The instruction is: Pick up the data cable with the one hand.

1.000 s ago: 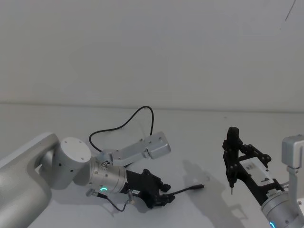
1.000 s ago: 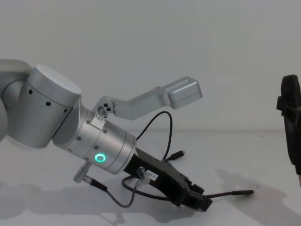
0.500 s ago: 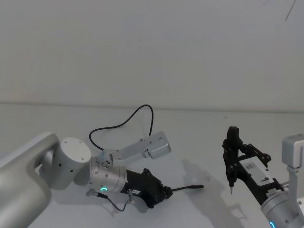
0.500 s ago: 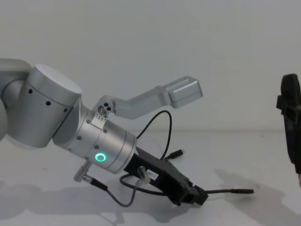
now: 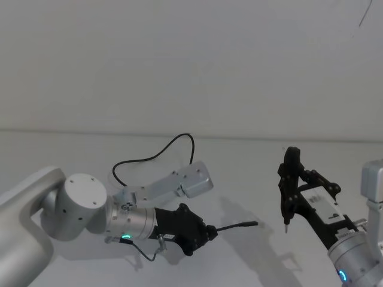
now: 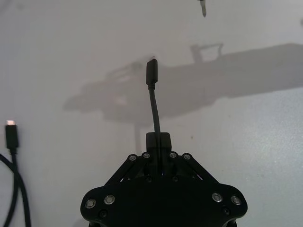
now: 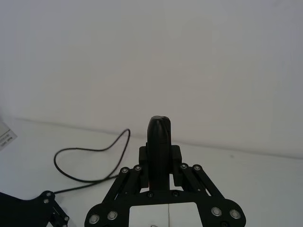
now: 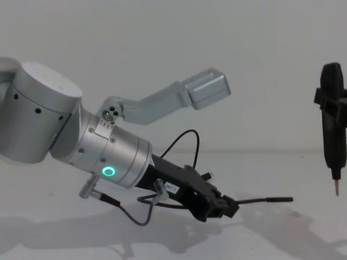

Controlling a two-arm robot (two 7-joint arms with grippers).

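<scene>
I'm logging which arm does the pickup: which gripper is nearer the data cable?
Left. The left gripper is shut on the data cable behind one plug; the right gripper hangs off to the cable's right, apart from it.

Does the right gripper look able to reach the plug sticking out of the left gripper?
Probably yes. The plug pokes out free past the left gripper, which is shut on the data cable, and nothing stands between it and the right gripper hanging close by.
</scene>
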